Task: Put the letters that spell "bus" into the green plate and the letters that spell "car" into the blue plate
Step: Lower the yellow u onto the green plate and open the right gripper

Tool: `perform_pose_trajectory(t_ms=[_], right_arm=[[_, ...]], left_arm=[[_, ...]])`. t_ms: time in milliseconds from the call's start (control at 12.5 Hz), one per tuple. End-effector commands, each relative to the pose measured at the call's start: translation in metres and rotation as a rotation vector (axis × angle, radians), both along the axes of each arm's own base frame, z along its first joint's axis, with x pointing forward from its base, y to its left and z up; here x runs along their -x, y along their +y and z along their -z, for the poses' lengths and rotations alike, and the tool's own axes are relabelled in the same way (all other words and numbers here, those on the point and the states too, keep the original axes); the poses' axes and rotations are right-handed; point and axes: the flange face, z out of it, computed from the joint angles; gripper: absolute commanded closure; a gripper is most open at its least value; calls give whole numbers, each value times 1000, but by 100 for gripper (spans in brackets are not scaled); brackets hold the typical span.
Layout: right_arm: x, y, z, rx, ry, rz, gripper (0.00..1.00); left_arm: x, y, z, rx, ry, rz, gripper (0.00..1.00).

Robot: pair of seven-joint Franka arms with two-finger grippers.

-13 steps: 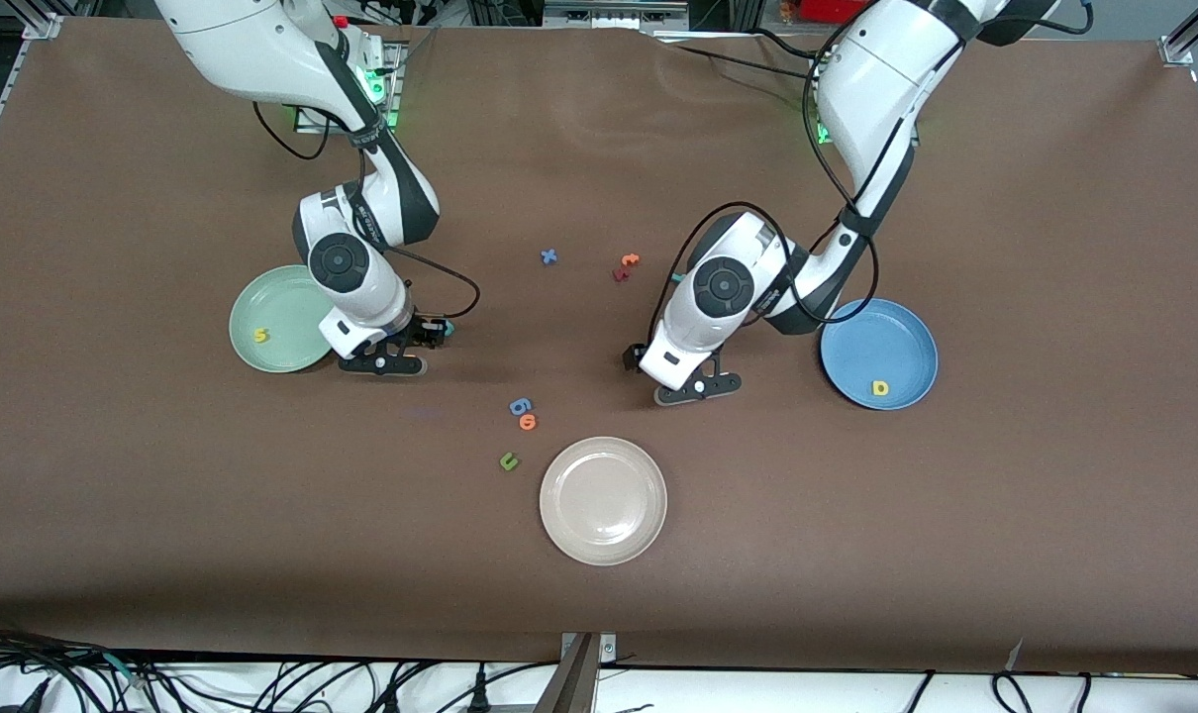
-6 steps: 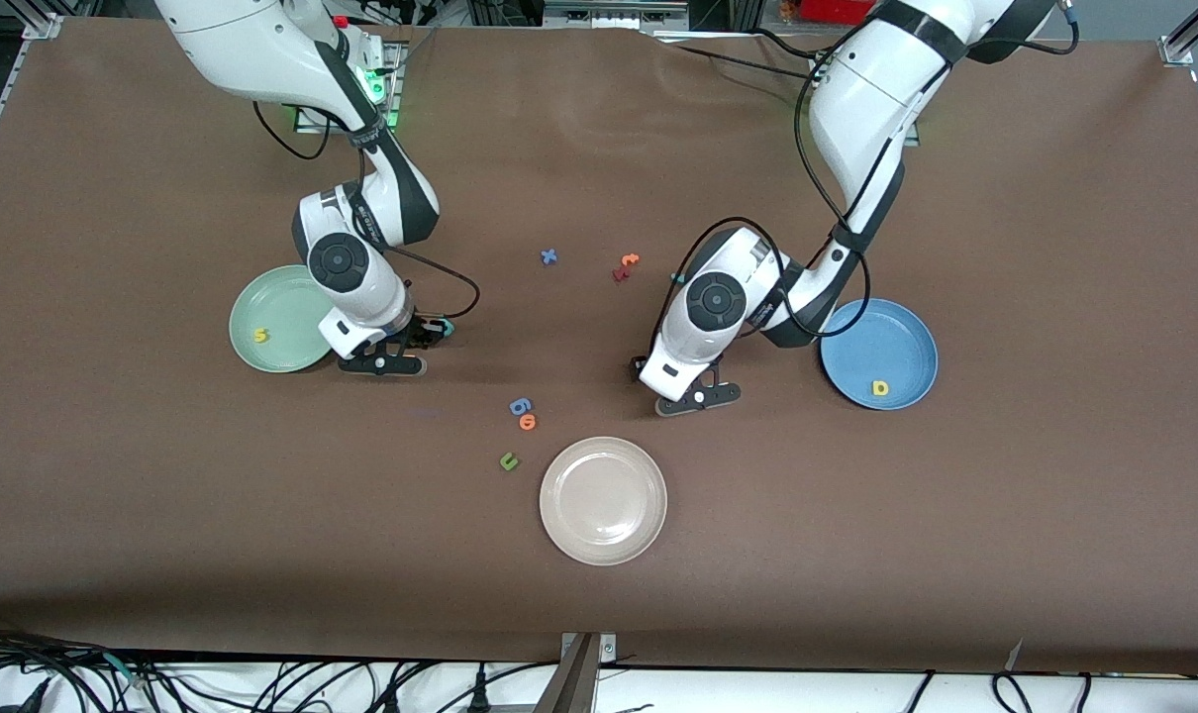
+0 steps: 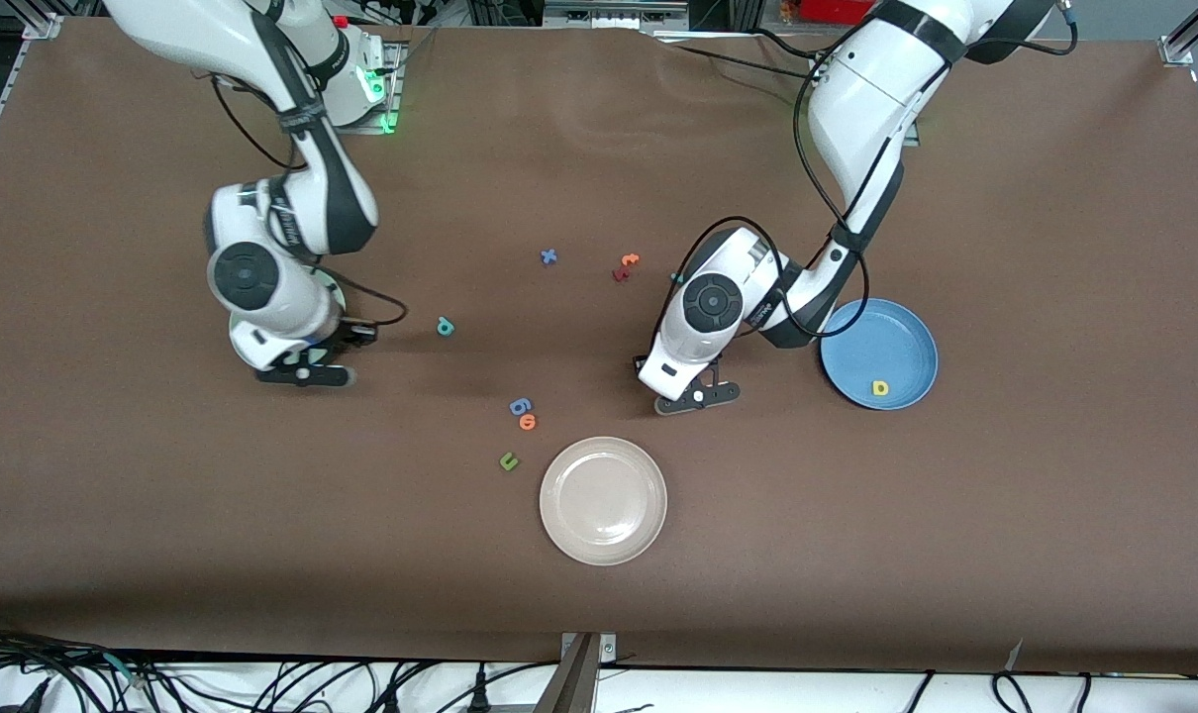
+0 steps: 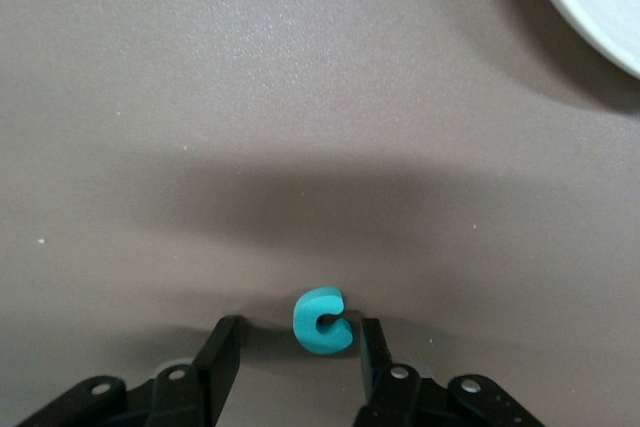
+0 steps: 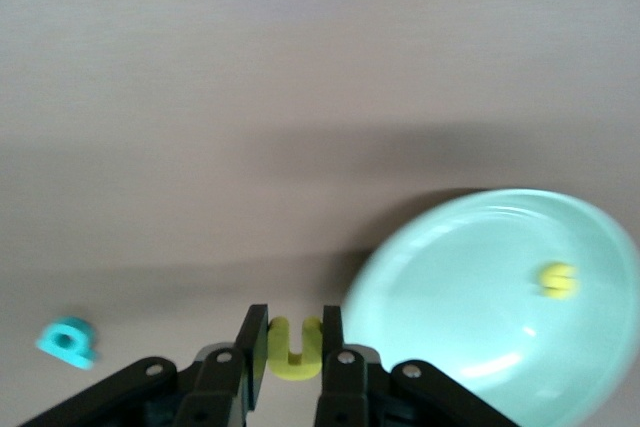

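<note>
So, from the front camera, my right gripper (image 3: 302,374) hangs over the green plate (image 3: 334,290), which my wrist covers almost entirely; only slivers of its rim show. The teal "b" (image 3: 446,327) lies alone on the brown table (image 3: 163,515), toward the middle from that plate. My left gripper (image 3: 696,396) is low near the table's middle, between the cream plate (image 3: 603,500) and the blue plate (image 3: 878,354). The blue plate sits toward the left arm's end and holds the yellow "a" (image 3: 881,388). A blue "x" (image 3: 549,256) and an orange and dark red pair (image 3: 625,267) lie farther from the camera; a blue and orange round pair (image 3: 523,413) and an olive "u" (image 3: 508,460) lie nearer, beside the cream plate.

Through my left wrist camera, my fingers (image 4: 222,355) stand partly apart with the teal "c" (image 4: 321,321) on the table between them. A gap shows on either side of the letter, so I am not gripping it. The cream plate's edge (image 4: 590,7) shows in a corner.

Through my right wrist camera, my fingers (image 5: 254,343) are clamped narrow on the yellow "u" (image 5: 293,352), held just beside the green plate's rim (image 5: 400,257). The yellow "s" (image 5: 556,280) lies inside that plate, and the teal "b" (image 5: 68,341) rests on the table well apart.
</note>
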Motion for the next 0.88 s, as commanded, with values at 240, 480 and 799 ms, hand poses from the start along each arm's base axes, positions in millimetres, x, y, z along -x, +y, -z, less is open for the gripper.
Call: perform_pose_trajectory(t_ms=[240, 480, 799], right_arm=[[31, -90, 35, -3, 166, -61, 88], [39, -107, 54, -17, 209, -105, 88], [37, -116, 64, -26, 175, -119, 52]], left_arm=[[-3, -9, -4, -30, -5, 3, 54], [-1, -12, -4, -33, -6, 2, 55], [0, -13, -1, -41, -6, 4, 57]])
